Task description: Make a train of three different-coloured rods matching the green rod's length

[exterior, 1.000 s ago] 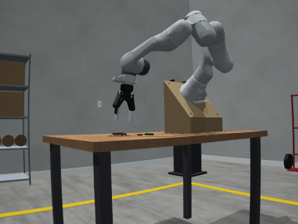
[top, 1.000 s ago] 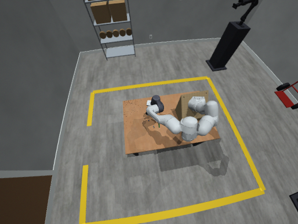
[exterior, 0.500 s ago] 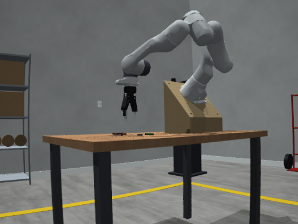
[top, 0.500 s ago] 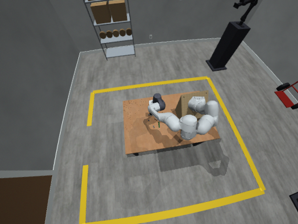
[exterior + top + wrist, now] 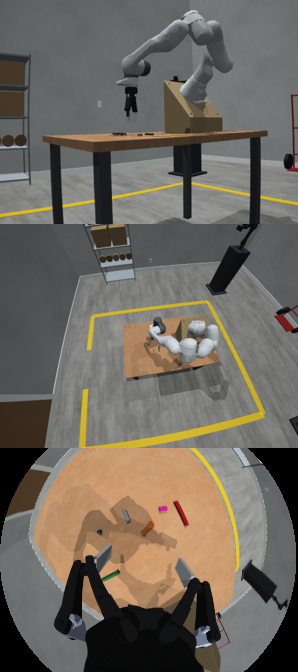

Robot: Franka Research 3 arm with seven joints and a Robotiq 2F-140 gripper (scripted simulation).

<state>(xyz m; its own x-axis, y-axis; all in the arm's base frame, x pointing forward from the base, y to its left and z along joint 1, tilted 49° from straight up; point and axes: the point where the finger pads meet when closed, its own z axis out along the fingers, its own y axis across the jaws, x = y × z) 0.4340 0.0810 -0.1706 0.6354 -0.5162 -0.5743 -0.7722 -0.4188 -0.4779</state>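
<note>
In the top view, a brown wooden table (image 5: 136, 369) sits at the centre of the frame inside a yellow floor line, and the white jointed arm (image 5: 174, 344) reaches from its right side toward the middle left of the table top. The short green rod (image 5: 159, 349) lies just left of the arm's forearm, with a tiny grey rod (image 5: 153, 350) beside it; the other rods are too small here to tell apart. A grey metal shelf rack (image 5: 102, 270) stands at the upper left. In the exterior view, the black two-finger gripper (image 5: 131, 117) hangs at centre frame, pointing straight down, well above the table top and touching nothing. Below it on the table edge lie the thin red rod (image 5: 119, 133), the grey rod and the green rod (image 5: 149, 134) in a loose row from left to right, apart from each other. In the wrist view, the gripper's fingers stand spread wide with nothing between them. The green rod (image 5: 111, 576) lies on the table just beside the left fingertip in the frame. Farther up lie a small blue rod (image 5: 100, 532), the grey rod (image 5: 127, 516), an orange rod (image 5: 147, 528), a small magenta rod (image 5: 162, 508) and the red rod (image 5: 180, 512), all scattered and apart from one another.
</note>
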